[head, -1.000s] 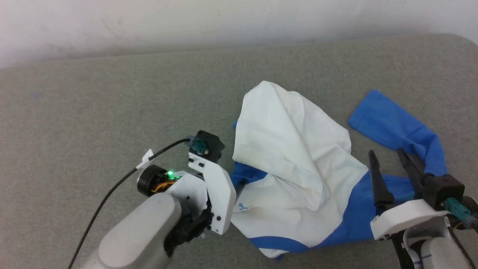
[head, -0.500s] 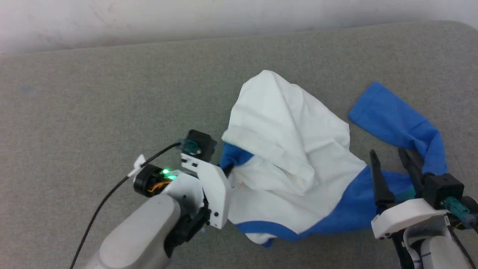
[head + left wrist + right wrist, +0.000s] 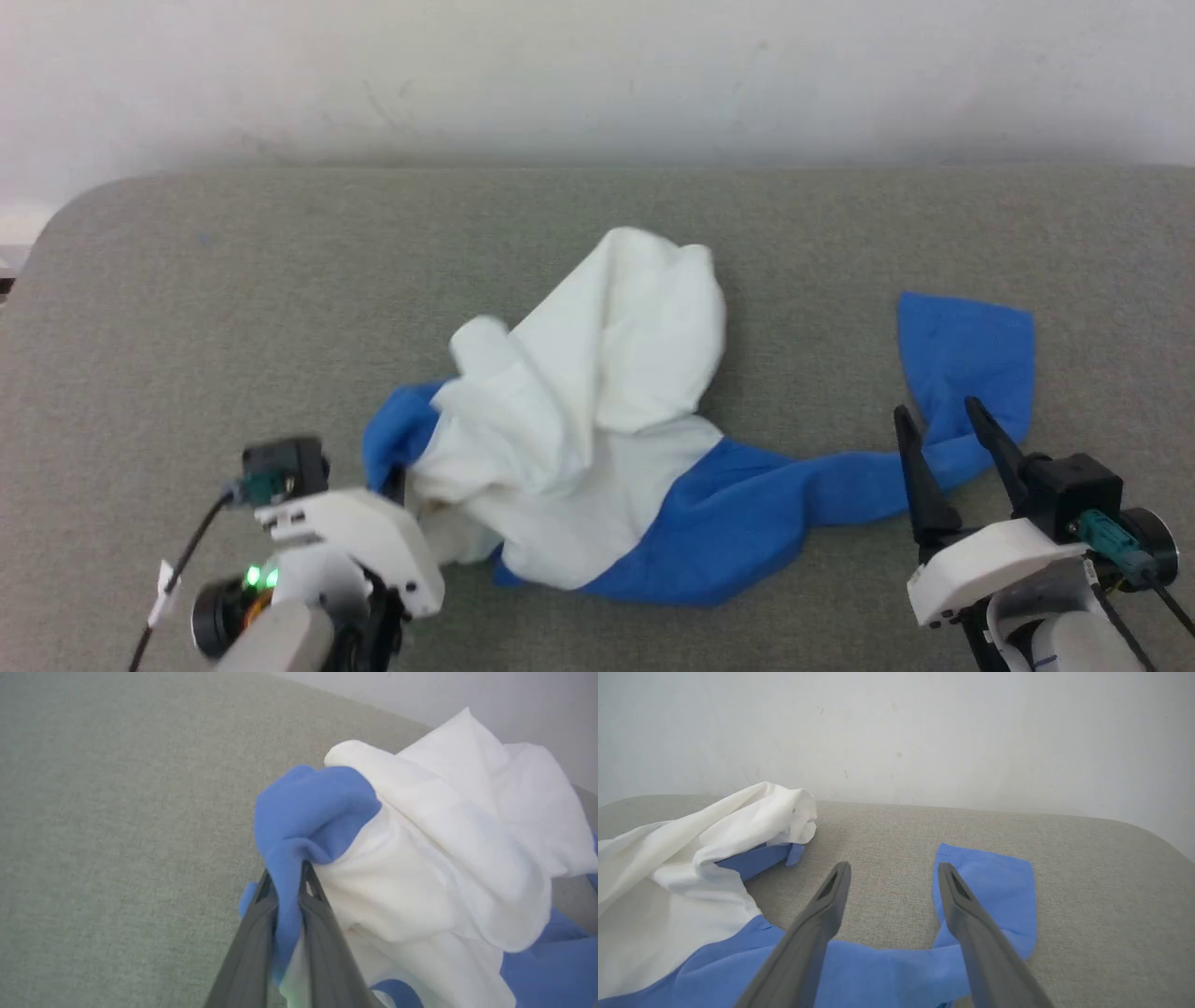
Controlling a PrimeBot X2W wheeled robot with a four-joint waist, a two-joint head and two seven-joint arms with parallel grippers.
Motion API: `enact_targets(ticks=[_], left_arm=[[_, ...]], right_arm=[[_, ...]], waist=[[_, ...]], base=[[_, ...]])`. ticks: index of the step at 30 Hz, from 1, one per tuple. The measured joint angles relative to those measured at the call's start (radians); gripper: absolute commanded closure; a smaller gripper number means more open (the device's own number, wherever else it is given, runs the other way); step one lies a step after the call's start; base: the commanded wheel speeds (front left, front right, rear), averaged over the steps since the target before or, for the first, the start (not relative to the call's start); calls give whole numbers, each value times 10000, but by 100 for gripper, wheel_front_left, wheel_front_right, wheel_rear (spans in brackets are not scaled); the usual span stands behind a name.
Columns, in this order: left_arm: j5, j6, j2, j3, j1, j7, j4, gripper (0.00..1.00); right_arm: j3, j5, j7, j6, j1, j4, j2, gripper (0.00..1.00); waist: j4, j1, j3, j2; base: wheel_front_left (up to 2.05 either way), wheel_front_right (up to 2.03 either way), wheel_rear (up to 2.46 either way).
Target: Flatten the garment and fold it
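Grey desk (image 3: pixel 187 280) carries the crumpled garment (image 3: pixel 579 420). Left hand (image 3: pixel 286 877) pinches a blue fold (image 3: pixel 313 802), likely to pull it flat; right hand (image 3: pixel 894 867) hovers open over the sleeve (image 3: pixel 985 882).

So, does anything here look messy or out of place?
The shirt is bunched in a crumpled heap, not flat, with one blue sleeve trailing off to the right. The left pincer pinches a blue fold. Nothing looks torn or spilled.
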Motion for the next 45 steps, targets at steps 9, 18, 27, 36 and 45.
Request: enact_targets(ticks=[9, 18, 27, 36, 45], left_arm=[[-54, -397, -612, 13, 712, -1473, 683, 0], [1737, -1091, -98, 215, 228, -4433, 382, 0], [3509, -1273, -387, 500, 581, -4629, -263, 0], [4075, -1891, -1116, 1099, 941, -4629, -123, 0], [4215, -2360, -1440, 1630, 1123, -4631, 293, 0]], right_arm=[[245, 35, 286, 0, 172, -81, -100, 0], [1730, 1574, 3829, 0, 729, -746, -886, 0], [2015, 2207, 6901, -2, 455, -907, -1358, 0], [2207, 1651, 7426, 4, -339, 529, -1473, 100], [497, 1417, 7177, 6, -260, 224, -2006, 100]], waist=[[392, 1, -181, 0], [654, 1, -537, 0], [1256, 2, -528, 0], [1779, 1, -207, 0], [1443, 3, -243, 0]], base=[[0, 0, 0], [0, 0, 0], [0, 0, 0], [0, 0, 0], [0, 0, 0]])
